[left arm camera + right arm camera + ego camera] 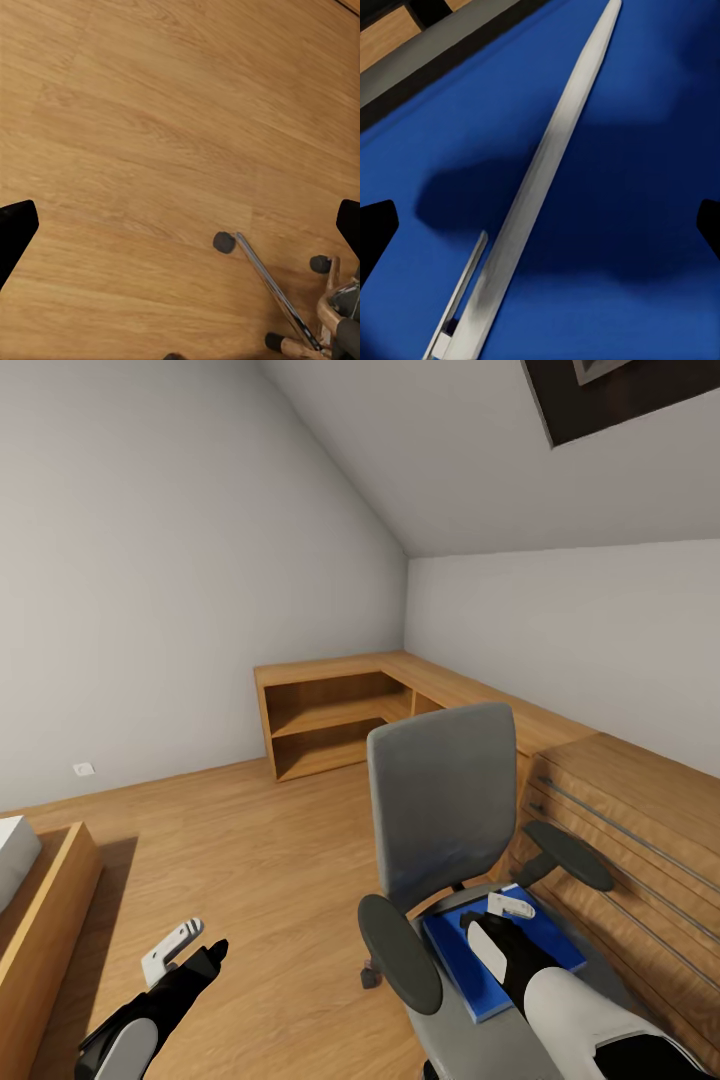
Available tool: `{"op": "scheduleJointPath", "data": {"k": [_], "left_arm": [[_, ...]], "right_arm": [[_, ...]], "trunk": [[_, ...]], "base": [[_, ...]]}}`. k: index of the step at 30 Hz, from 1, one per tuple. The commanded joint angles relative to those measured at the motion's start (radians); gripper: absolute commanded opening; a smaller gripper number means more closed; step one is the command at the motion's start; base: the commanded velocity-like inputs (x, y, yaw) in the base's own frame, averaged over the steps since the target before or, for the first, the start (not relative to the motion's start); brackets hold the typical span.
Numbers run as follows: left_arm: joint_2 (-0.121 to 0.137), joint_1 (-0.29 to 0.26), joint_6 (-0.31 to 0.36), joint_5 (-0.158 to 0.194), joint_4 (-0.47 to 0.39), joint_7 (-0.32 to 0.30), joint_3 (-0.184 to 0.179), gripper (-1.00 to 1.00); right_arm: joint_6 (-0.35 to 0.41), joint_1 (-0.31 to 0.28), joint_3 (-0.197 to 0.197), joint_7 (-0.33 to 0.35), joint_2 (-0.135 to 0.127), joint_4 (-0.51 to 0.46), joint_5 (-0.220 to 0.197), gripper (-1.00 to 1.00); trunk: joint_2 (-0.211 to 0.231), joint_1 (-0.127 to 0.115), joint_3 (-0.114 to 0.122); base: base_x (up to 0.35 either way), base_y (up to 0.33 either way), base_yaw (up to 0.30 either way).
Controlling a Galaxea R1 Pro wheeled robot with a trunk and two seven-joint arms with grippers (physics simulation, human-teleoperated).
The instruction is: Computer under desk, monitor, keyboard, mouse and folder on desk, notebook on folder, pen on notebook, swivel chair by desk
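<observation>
Head view: the robot is standing in the bedroom, facing the swivel chair (440,830), whose grey back is turned toward the low wooden shelving (330,715) running along the far walls. The folder (505,955) is lying flat on the chair seat, between the two black armrests, which is why the right arm is reaching down over the seat. The right gripper (500,920) is hovering directly above the blue cover, positioned as if for a pick-up from the top or edge.

Right wrist view: the folder (607,187) is spreading across nearly the whole picture, and a long pale silver strip (540,187) is running diagonally over it; whether this is the pen, a folder clip or a folder edge cannot be told. The gripper's two dark fingertips (375,232) are sitting at opposite sides of the picture, so the jaws are standing wide and holding nothing. A dark shadow is falling on the cover beneath them, suggesting the gripper is close to the surface but apart from it.

Left wrist view: the left gripper (185,950) is hanging idle over the bare wood floor (150,112), beside the chair's chrome base and castors (223,242). Its fingertips (15,232) are likewise set far apart, jaws wide and empty, probably kept clear while the right arm is working.

The desk, monitor, keyboard and mouse are lying outside these pictures.
</observation>
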Motion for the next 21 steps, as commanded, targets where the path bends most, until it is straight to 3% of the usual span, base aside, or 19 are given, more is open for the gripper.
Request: {"op": "scheduleJointPath", "data": {"k": [1, 15, 21], "left_arm": [[0.001, -0.001, 0.001, 0.007, -0.001, 0.008, -0.002, 1.00], [0.001, -0.001, 0.001, 0.007, -0.001, 0.008, -0.001, 1.00], [0.001, 0.000, 0.001, 0.007, -0.001, 0.008, -0.001, 1.00]], "right_arm": [[0.007, 0.000, 0.008, -0.007, -0.001, -0.002, -0.005, 1.00], [0.007, 0.000, 0.008, -0.007, -0.001, -0.001, -0.005, 1.00], [0.007, 0.001, 0.008, -0.007, 0.000, 0.000, -0.005, 1.00]], "trunk": [[-0.001, 0.000, -0.001], [-0.001, 0.000, -0.001], [-0.029, 0.015, -0.014]], "base": [[0.000, 0.000, 0.000], [0.000, 0.000, 0.000], [0.000, 0.000, 0.000]]}}
